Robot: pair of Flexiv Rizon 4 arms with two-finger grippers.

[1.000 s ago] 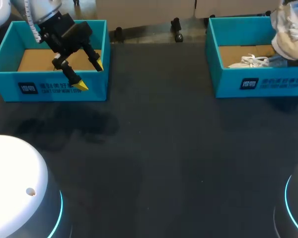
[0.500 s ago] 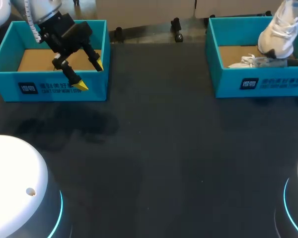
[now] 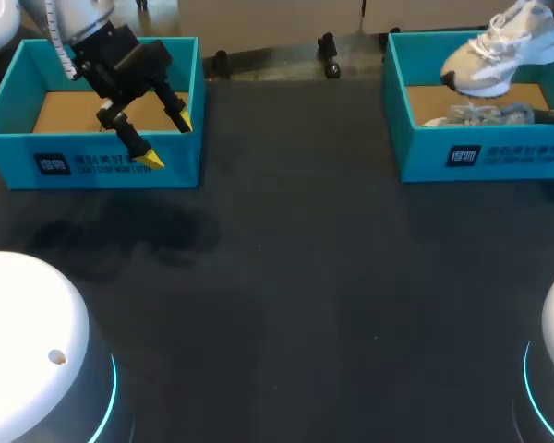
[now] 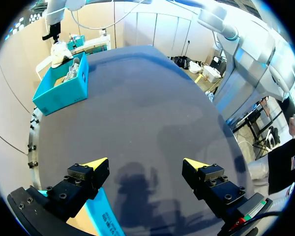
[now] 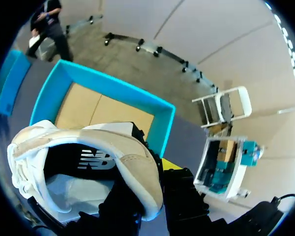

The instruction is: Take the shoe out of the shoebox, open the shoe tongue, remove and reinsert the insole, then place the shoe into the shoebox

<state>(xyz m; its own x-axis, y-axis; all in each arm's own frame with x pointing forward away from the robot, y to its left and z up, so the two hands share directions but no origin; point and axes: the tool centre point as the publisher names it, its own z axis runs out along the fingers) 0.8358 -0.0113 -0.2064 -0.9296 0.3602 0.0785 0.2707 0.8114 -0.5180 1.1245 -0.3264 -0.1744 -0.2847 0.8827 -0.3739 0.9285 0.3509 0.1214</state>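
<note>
Right jaws grasp the shoe (image 3: 491,53) clear above the 1 o'clock shoebox (image 3: 480,155), long axis 2-to-8 with toe at 8, lying open toward the released left jaws.

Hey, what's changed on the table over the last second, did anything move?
The white shoe, held by the right gripper, has swung from toe-down to nearly level and shifted toward the table's middle, above the right shoebox. The other shoe in that box, the left gripper with open fingers and the left shoebox stayed put.
</note>
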